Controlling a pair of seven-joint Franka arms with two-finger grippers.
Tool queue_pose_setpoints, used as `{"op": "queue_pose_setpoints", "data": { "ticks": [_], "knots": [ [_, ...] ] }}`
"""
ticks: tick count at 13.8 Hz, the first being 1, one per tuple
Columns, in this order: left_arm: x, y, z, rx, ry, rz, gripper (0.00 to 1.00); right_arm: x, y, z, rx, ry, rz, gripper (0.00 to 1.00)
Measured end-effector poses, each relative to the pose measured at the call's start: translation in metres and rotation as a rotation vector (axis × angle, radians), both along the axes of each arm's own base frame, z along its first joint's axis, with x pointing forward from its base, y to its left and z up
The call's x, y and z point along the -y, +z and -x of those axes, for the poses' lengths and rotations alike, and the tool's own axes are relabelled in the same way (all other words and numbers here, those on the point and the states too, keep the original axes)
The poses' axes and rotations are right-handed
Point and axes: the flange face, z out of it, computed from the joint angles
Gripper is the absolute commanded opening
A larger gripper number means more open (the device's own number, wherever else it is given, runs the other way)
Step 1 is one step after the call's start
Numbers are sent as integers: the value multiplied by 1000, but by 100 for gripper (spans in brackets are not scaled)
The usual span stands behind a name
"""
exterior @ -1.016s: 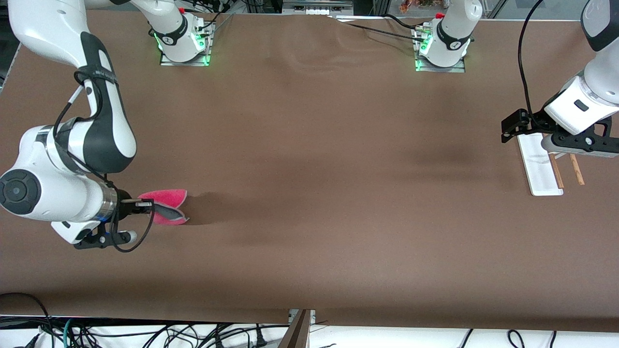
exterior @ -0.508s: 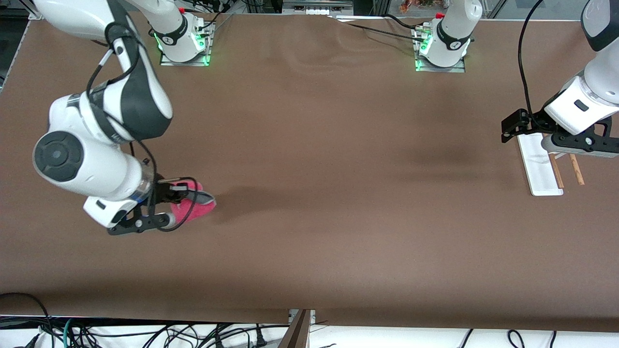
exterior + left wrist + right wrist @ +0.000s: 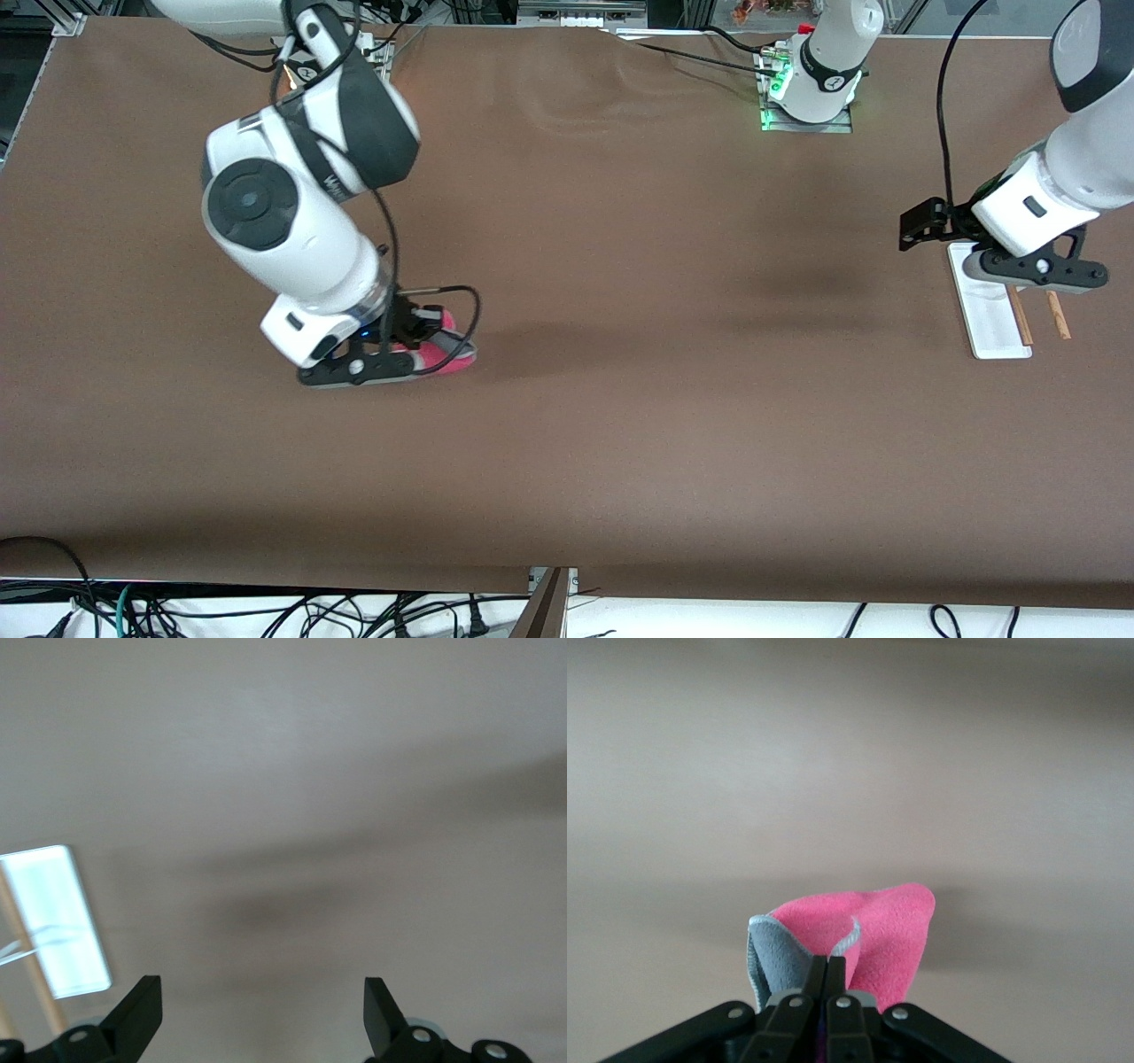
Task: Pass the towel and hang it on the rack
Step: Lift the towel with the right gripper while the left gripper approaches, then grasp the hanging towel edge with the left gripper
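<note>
The pink-red towel (image 3: pixel 440 353) with a grey patch hangs from my right gripper (image 3: pixel 427 341), which is shut on it above the table, toward the right arm's end. In the right wrist view the towel (image 3: pixel 877 930) folds around the closed fingertips (image 3: pixel 829 967). The rack (image 3: pixel 985 312) has a white base and two brown rods (image 3: pixel 1054 315) and stands at the left arm's end. My left gripper (image 3: pixel 966 244) is open and empty over the rack's end nearest the arm bases. The left wrist view shows the rack's base (image 3: pixel 55 920) beside its open fingers (image 3: pixel 142 1010).
Brown table cover (image 3: pixel 620 399) spans the whole work area. Cables lie along the table's edge nearest the front camera (image 3: pixel 266 611).
My right arm has lifted the towel and carried it toward the table's middle. My left arm has shifted slightly toward the middle, over the rack.
</note>
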Motion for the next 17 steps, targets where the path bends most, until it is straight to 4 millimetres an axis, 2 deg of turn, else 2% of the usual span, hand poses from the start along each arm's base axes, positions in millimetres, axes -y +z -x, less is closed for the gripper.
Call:
{"op": "queue_pose_setpoints", "data": {
  "ticks": [4,6,9,13,15,17],
  "knots": [
    [49,-70,-27,-64,-87,111,100,-63,9,28,63,40,-55,0],
    [79,-94,-43,-43,-119,189,100,-93,16,43,90,40,-115,0],
    [105,-107,-52,-18,-187,352,100,-130,23,63,123,43,-183,0],
    [118,-125,-60,58,-377,525,100,-171,16,87,149,94,-220,0],
    [125,-144,-63,116,-480,593,100,-186,13,98,153,99,-234,0],
    [140,-166,-59,176,-569,638,100,-195,15,105,160,102,-247,0]
  ]
}}
